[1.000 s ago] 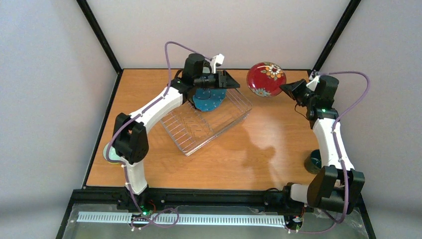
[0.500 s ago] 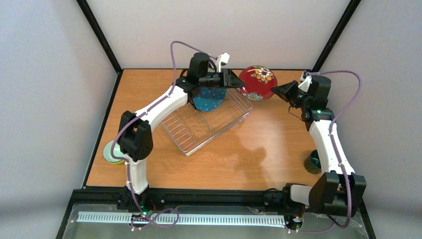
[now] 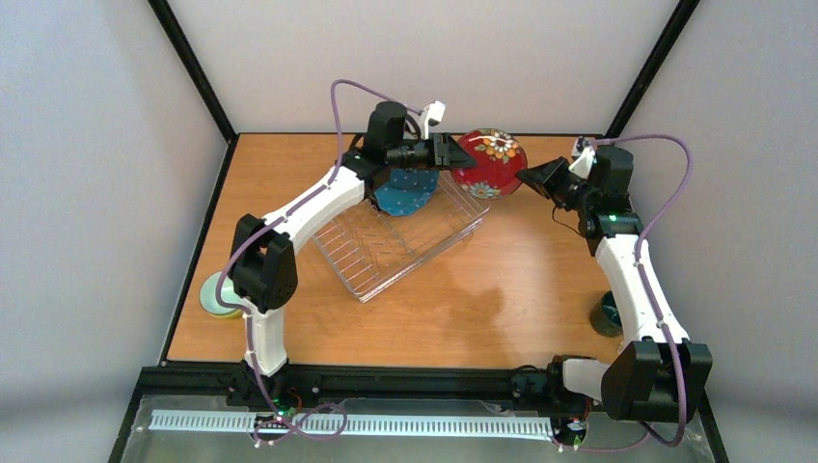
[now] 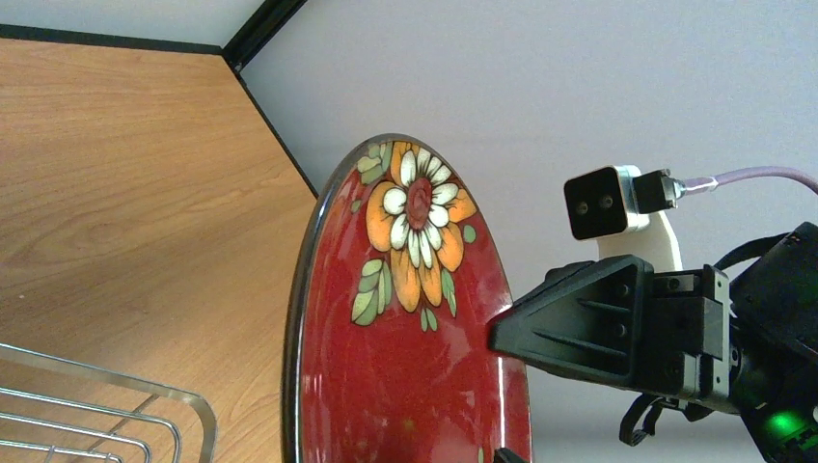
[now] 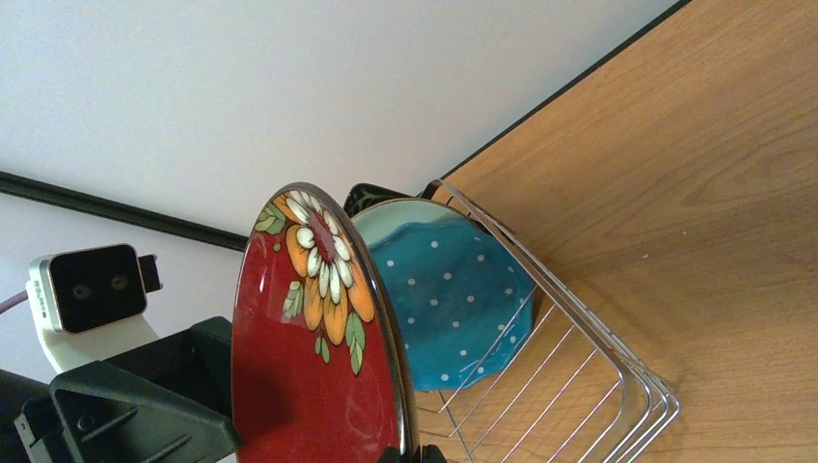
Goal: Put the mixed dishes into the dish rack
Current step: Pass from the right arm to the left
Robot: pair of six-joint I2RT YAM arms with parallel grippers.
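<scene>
The small red floral plate (image 3: 490, 162) hangs upright in the air above the far right corner of the dish rack (image 3: 405, 241). My right gripper (image 3: 529, 176) is shut on its right rim, and in the right wrist view the fingertips pinch the rim at the bottom edge (image 5: 403, 453). My left gripper (image 3: 451, 152) is open at the plate's left edge, not clamped on it. The blue dotted plate (image 3: 403, 191) stands on edge in the rack's far end, below the left wrist. The left wrist view shows the red plate (image 4: 405, 338) close up.
A dark green mug (image 3: 606, 313) stands at the table's right edge beside the right arm. Stacked bowls (image 3: 214, 296) sit at the left edge behind the left arm's elbow. The near half of the rack holds nothing.
My right gripper has carried the red plate to the left, up to the left gripper. The left gripper has shifted slightly right toward it and stayed open.
</scene>
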